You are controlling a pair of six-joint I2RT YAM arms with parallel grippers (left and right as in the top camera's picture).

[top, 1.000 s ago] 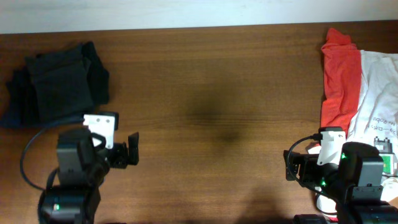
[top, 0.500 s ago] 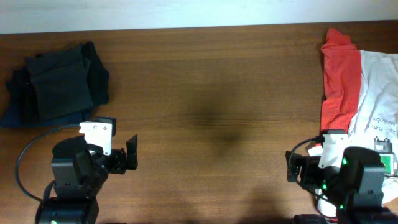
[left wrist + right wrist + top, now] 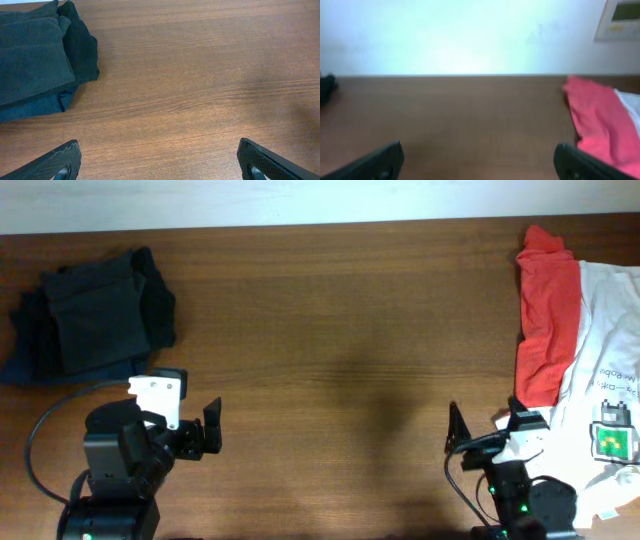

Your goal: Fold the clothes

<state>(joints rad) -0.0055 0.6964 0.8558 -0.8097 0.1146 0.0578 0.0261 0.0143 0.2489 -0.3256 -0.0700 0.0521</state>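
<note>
A folded pile of black and navy clothes (image 3: 90, 320) lies at the table's far left; it also shows in the left wrist view (image 3: 37, 60). A red garment (image 3: 545, 310) and a white printed garment (image 3: 610, 350) lie heaped at the right edge; the red one shows in the right wrist view (image 3: 597, 120). My left gripper (image 3: 205, 430) is open and empty, below and right of the dark pile; its fingers frame bare wood (image 3: 157, 167). My right gripper (image 3: 458, 435) is open and empty, just left of the red garment, its fingers wide apart (image 3: 477, 162). No NIKE T-shirt shows.
The brown wooden table (image 3: 330, 360) spans the view. A pale wall (image 3: 470, 35) stands behind its far edge, with a wall panel (image 3: 620, 17) at upper right. A small green and white design is printed on the white garment.
The right arm has tilted up, so its camera looks level across the table. The left arm drew back earlier and is now still.
</note>
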